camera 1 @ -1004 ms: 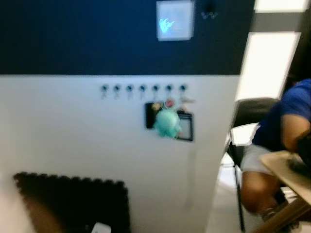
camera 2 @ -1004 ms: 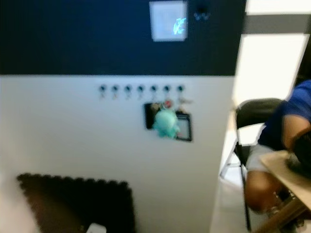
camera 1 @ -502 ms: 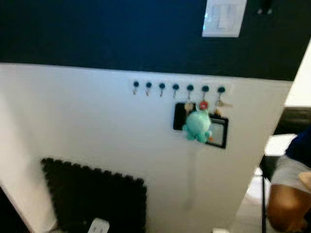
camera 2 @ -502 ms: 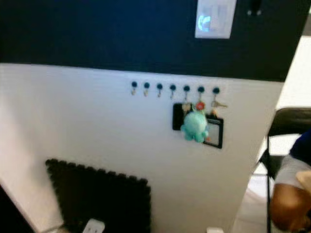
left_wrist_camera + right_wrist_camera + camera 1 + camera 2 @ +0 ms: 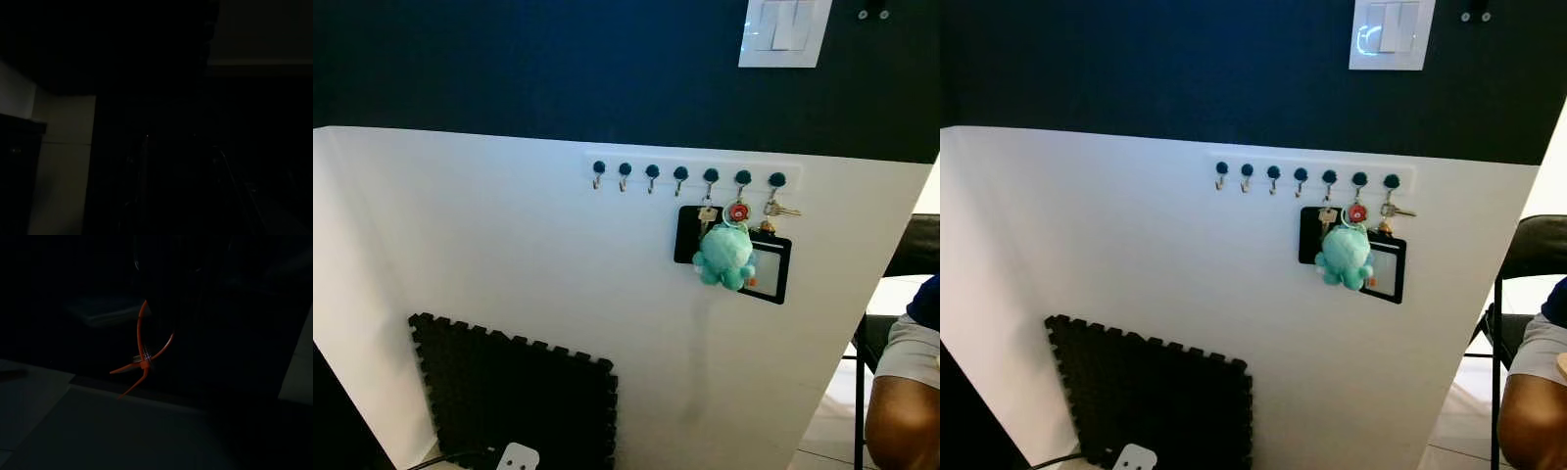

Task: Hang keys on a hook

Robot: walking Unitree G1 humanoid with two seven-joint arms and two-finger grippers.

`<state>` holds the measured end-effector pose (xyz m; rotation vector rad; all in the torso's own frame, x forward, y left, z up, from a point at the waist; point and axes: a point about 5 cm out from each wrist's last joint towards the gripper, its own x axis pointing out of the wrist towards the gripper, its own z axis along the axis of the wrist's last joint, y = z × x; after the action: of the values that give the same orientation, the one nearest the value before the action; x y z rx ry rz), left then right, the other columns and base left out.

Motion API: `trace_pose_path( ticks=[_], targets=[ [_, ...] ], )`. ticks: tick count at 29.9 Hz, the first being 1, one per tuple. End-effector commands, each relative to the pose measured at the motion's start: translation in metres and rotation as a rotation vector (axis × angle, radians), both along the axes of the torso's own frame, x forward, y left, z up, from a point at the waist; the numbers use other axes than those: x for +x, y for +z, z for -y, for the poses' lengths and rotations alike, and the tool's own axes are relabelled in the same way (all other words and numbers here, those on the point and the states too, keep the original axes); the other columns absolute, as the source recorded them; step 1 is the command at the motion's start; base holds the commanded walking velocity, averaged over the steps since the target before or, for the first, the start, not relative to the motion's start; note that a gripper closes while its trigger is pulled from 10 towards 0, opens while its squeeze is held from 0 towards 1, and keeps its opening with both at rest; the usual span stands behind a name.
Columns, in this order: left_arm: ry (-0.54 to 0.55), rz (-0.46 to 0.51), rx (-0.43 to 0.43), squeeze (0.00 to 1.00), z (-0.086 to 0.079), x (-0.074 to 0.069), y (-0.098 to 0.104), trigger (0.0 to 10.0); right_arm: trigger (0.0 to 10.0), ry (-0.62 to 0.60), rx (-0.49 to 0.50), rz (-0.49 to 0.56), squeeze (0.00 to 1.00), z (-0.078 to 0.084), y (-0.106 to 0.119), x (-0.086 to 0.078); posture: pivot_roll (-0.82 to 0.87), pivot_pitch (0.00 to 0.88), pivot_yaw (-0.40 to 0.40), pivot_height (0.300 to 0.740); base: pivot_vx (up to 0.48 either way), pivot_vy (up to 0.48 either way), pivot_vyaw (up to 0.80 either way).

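A row of several dark-knobbed hooks [image 5: 680, 173] runs along a white strip on the white wall panel ahead. The three right-hand hooks carry things: a teal plush keyring [image 5: 724, 257], a black card holder [image 5: 769, 269] and a set of keys [image 5: 781, 209]. The left-hand hooks [image 5: 625, 169] are bare. In the dark right wrist view an orange loop with a small metal ring [image 5: 144, 350] dangles from my right gripper [image 5: 164, 279], which is shut on its top. The left wrist view is almost black, and my left arm is moving slowly.
A white light switch [image 5: 786, 29] sits on the dark blue upper wall. A black foam mat [image 5: 519, 392] leans against the panel's lower part, with a white plug [image 5: 517, 457] below it. A seated person [image 5: 906, 411] and a black chair [image 5: 1533, 255] are at the right edge.
The camera has swung and steadied, so the hook row now sits further right and sharp. The seated person has slid mostly out at the right edge.
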<state>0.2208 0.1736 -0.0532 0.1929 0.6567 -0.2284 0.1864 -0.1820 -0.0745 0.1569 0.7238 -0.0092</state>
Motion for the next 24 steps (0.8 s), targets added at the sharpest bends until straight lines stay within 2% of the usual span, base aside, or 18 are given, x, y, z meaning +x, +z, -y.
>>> trace_pose_path(
  ticks=[1,6,21,24],
  targets=[
    [-0.003,-0.030,0.017,0.00,-0.0015,-0.0051,-0.0040,10.0,10.0,-0.015,0.005,-0.014,0.00,0.0017,-0.0018,-0.0034,0.06,0.024,0.021,0.740,0.000,-0.480,0.00],
    [0.045,-0.015,-0.009,0.00,-0.0036,-0.0034,-0.0025,10.0,10.0,-0.018,0.005,-0.013,0.00,0.0022,-0.0017,-0.0033,0.05,0.025,0.020,0.740,0.000,-0.096,0.00],
    [0.015,-0.012,-0.020,0.00,-0.0008,-0.0041,-0.0024,10.0,10.0,-0.011,0.016,-0.011,0.00,0.0007,-0.0018,-0.0036,0.05,0.027,0.021,0.740,0.000,0.000,0.00],
    [0.006,-0.007,-0.019,0.00,-0.0008,-0.0045,-0.0022,10.0,10.0,-0.006,0.024,-0.009,0.00,-0.0003,-0.0022,-0.0048,0.05,0.027,0.023,0.740,0.000,0.000,-0.68]
  ],
)
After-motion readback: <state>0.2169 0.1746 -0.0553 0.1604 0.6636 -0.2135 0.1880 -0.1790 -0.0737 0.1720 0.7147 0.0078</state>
